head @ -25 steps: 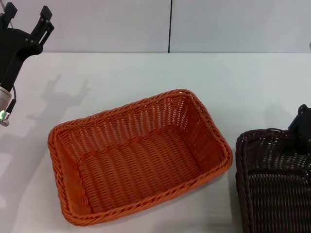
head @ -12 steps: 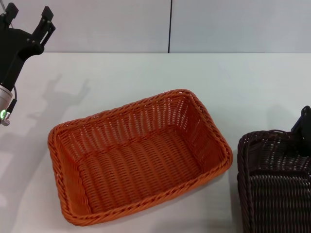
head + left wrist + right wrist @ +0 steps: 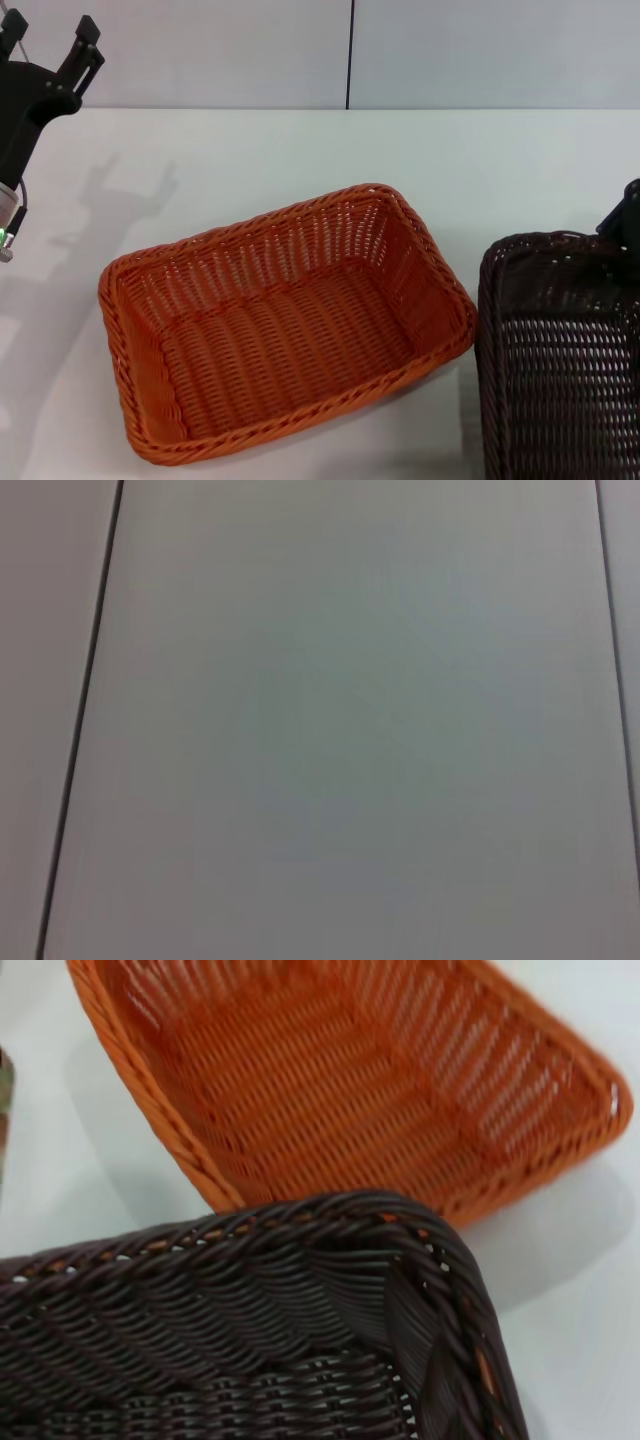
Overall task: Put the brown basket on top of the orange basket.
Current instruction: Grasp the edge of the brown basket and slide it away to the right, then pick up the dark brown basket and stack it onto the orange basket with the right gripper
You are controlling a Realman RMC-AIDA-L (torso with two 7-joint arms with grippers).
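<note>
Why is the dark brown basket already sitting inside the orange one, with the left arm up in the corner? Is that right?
Not quite. The brown basket is not inside the orange basket; the head view shows it beside it, on the robot's right, at the right gripper. The left gripper is indeed up in the corner.

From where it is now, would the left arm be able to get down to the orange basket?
Probably yes. The left gripper hangs raised at the table's far left, and only bare surface lies between it and the orange basket. The brown basket is off on the right.
</note>
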